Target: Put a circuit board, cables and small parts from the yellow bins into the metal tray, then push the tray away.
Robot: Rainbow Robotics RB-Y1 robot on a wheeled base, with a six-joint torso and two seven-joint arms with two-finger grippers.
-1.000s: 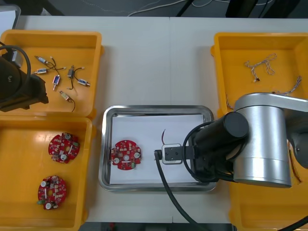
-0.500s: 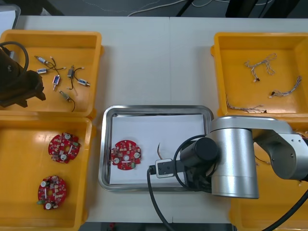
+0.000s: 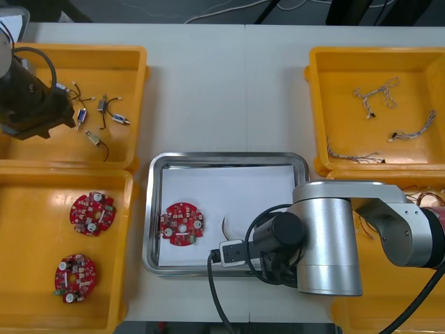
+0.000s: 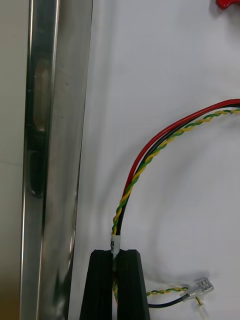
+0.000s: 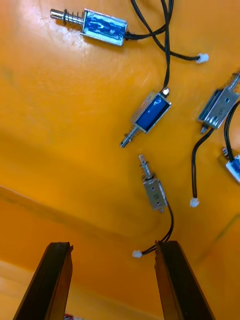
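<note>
Pinching the red and yellow cable (image 4: pixel 150 150) between narrow-set fingers, the right gripper (image 4: pixel 116 252) sits low inside the metal tray (image 3: pixel 226 157), at about 6 o'clock of it and close to the near rim. The cable arcs away across the white liner toward the circuit board (image 3: pixel 182 224), which lies at roughly 8 o'clock in the tray. The cable's small clear connector (image 4: pixel 200 287) rests just beside the fingers.

The left gripper (image 5: pixel 112 245) hangs with fingers wide apart over the small metal parts (image 5: pixel 150 112) in the yellow bin (image 3: pixel 132 62) at 10 o'clock of the table.

The likely trouble is the release. The cable looks springy and is held near the rim, so on letting go it may flop over the edge or cling to the fingers as they lift. On the left, the parts' black leads cross, so gripping one may drag a neighbour along.

A white band on the cable just above the fingers carries a mark too small to read; no brand is legible.
</note>
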